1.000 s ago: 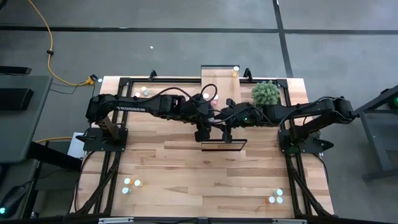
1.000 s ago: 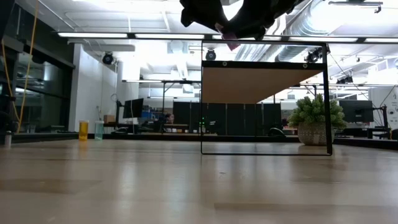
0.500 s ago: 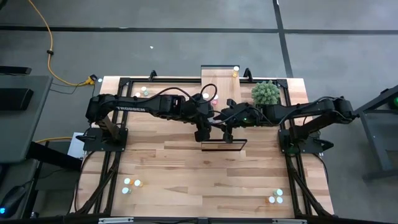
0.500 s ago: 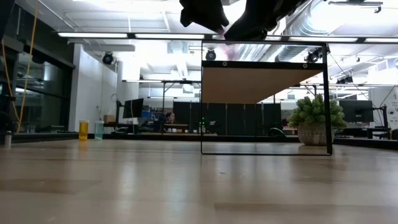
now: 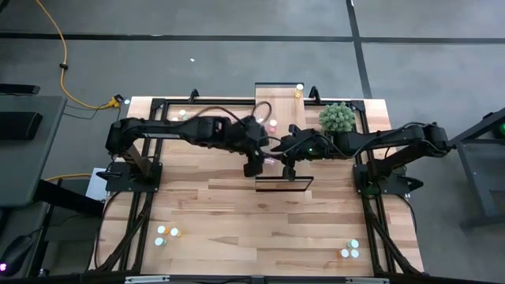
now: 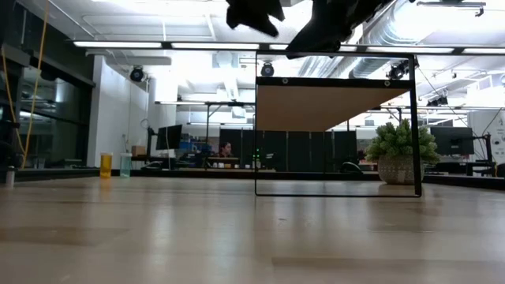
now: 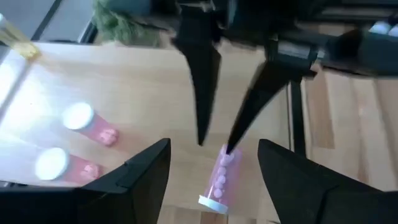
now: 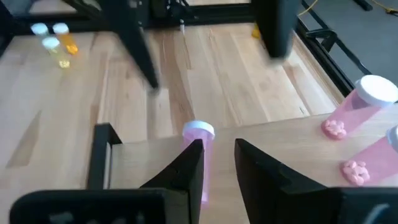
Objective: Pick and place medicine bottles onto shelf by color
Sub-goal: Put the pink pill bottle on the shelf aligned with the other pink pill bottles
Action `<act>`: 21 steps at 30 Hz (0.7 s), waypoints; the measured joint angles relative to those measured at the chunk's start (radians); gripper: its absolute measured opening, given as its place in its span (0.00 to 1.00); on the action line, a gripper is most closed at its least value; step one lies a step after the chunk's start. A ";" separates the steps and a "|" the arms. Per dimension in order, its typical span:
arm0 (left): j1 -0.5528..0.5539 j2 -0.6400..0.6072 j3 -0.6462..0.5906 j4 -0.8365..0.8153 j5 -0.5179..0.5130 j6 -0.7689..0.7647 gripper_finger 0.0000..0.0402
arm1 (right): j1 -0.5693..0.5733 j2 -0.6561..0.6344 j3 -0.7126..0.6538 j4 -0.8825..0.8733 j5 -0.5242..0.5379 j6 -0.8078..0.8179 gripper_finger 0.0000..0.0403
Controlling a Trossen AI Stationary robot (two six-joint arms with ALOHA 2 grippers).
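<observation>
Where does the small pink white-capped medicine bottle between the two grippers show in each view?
High view: the pink medicine bottle is a faint speck over the light-wood shelf, near its front end.
Low view: not visible.
Left wrist view: between the open left gripper fingers, pinched by the right gripper.
Right wrist view: between the right gripper's own fingers, cap outward.
Shared landmark: the shelf.

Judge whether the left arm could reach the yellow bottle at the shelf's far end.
Probably yes: the left end effector hovers over the shelf, though pink bottles stand between it and the yellow bottle.
</observation>
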 joint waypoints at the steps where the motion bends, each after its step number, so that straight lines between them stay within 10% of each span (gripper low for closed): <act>1: 0.008 -0.016 0.000 -0.025 0.015 0.000 0.58 | -0.004 0.000 0.000 0.001 -0.016 0.018 0.20; 7: 0.039 -0.129 -0.082 -0.151 0.042 -0.081 0.56 | -0.030 0.000 0.000 -0.023 -0.125 0.061 0.31; 15: 0.011 -0.429 -0.562 0.320 -0.005 -0.273 0.53 | -0.043 0.023 -0.001 -0.032 -0.131 0.071 0.60; 21: -0.016 -0.470 -0.690 0.492 0.000 -0.322 0.52 | -0.006 0.146 0.071 -0.056 -0.128 0.043 0.65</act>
